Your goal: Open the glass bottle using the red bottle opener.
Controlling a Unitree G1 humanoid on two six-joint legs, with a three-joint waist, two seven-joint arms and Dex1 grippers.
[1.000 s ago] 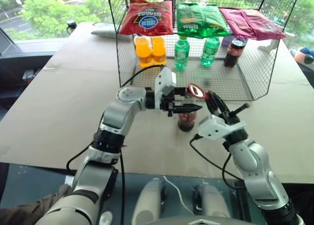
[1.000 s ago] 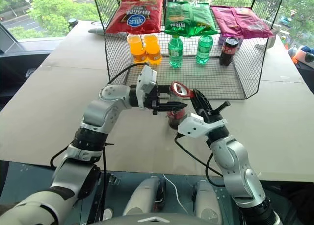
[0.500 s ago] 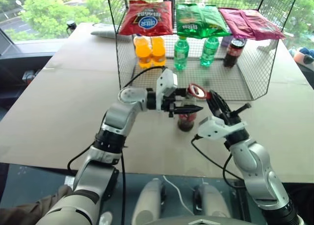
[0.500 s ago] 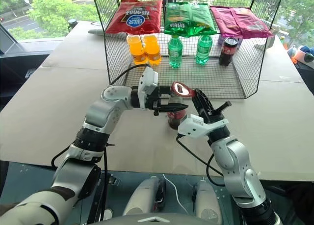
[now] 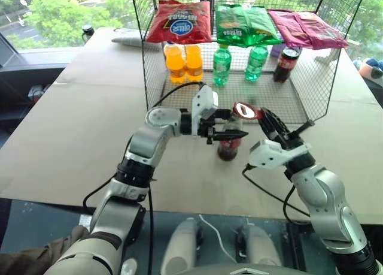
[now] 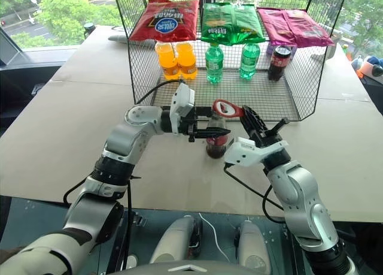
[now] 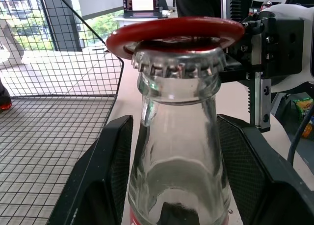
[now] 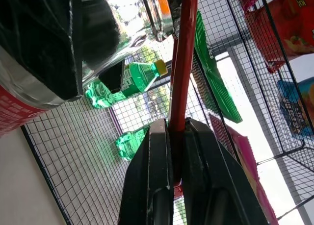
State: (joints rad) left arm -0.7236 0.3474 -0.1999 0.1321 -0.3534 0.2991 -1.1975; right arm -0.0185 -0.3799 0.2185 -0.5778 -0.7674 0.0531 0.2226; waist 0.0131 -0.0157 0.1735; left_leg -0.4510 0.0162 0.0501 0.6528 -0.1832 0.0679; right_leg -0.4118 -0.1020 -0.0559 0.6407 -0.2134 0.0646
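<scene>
The bottle [image 7: 179, 151] is braced between the left gripper's [image 5: 230, 133] fingers — the opener [image 5: 245, 111], ring over the cap, is clenched by the right gripper [image 8: 175, 151] at its 3 o'clock.

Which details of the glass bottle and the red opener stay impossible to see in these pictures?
- Small clear glass bottle of dark cola: left wrist view cuts off its lower half; in the head views the left gripper covers its neck.
- Metal crown cap: whether the flat red bottle opener has hooked its far edge is hidden by the ring.
- Opener handle: covered by the right gripper.
</scene>
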